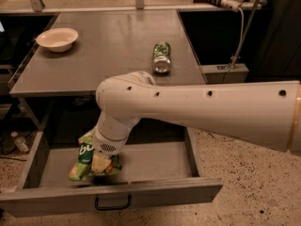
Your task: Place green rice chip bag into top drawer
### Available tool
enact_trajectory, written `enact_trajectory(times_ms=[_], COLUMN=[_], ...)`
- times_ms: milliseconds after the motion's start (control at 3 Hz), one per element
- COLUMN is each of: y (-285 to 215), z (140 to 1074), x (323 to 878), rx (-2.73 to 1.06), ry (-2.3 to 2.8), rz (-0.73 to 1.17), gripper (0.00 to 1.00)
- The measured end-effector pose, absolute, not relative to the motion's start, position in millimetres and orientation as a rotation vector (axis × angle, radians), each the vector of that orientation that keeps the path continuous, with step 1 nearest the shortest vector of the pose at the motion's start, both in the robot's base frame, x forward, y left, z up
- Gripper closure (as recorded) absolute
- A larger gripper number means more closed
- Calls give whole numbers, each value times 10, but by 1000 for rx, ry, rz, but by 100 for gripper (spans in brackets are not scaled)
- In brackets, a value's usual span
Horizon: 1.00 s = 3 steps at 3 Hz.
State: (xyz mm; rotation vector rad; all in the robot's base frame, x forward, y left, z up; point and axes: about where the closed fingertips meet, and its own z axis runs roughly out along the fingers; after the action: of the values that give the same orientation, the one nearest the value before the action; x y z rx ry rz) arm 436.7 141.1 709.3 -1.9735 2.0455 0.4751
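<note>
On the grey tabletop [117, 55] we see a white bowl [57, 38] at the far left and a green soda can [162, 57] lying to the right, while below, our gripper [96, 163] reaches into the open top drawer [155, 161], jaws pinching the green rice chip bag [85, 152] in its left half.

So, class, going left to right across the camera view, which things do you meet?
White bowl → green rice chip bag, the gripper at it inside the top drawer → green soda can.
</note>
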Motion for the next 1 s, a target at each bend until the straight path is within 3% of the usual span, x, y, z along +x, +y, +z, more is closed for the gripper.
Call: enact_trajectory(times_ms=[1000], y=[1493], z=[6642], x=[4754], rx=[-2013], ry=[1983], rz=[526], gripper=[100])
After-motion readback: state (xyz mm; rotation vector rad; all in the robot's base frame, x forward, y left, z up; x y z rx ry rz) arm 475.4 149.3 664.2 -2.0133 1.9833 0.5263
